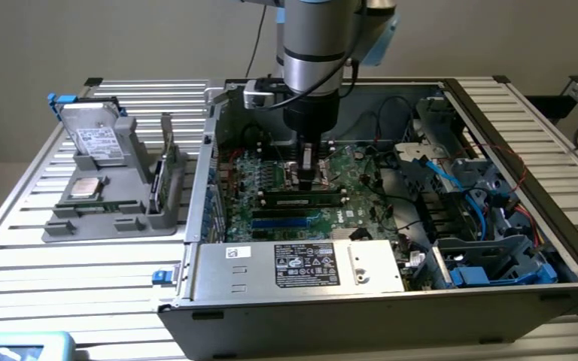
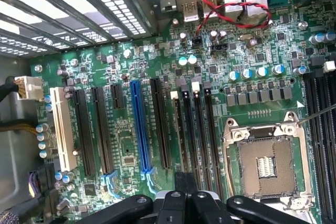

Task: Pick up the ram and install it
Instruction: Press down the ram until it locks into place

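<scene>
In the exterior view the ram (image 1: 302, 201), a slim dark stick with a green edge, stands in a memory slot on the green motherboard (image 1: 360, 169) inside the open computer case. My gripper (image 1: 314, 179) reaches straight down into the case. Its shut fingers end just behind and above the ram's top edge, and I cannot tell whether they touch it. In the wrist view the black shut gripper (image 2: 185, 182) sits over the row of narrow black memory slots (image 2: 197, 129). Nothing shows between the fingers.
A power supply box (image 1: 304, 267) with a label fills the case's near side. A drive cage with blue cables (image 1: 490, 256) stands at the exterior view's right. The bare processor socket (image 2: 265, 163) lies beside the memory slots. A grey fixture (image 1: 108, 218) outside the case holds a silver processor chip (image 1: 86, 188).
</scene>
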`<state>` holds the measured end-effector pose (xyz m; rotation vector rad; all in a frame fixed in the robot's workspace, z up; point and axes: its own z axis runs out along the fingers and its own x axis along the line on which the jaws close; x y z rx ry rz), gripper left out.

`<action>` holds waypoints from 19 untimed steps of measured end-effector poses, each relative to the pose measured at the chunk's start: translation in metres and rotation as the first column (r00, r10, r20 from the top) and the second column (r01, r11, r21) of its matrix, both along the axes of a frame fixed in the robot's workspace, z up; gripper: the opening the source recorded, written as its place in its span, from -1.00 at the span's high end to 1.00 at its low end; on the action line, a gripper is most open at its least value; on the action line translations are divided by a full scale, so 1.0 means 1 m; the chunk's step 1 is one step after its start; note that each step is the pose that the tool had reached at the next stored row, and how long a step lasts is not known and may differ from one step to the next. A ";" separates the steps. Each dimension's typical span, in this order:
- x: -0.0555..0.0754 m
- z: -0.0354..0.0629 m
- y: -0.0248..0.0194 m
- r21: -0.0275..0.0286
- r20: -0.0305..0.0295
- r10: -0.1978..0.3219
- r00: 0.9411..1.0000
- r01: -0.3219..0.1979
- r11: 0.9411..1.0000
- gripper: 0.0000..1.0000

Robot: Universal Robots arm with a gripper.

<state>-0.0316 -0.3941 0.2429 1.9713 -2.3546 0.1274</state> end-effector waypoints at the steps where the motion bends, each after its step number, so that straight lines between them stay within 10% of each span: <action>1: 0.000 0.0000 0.0000 0.000 0.000 -0.013 1.000 0.013 1.000 0.79; 10: 0.000 -0.0003 0.0000 0.001 0.001 -0.124 0.992 0.124 0.992 0.79; 19: 0.000 -0.0003 0.0000 0.001 0.003 -0.242 0.970 0.242 0.970 0.79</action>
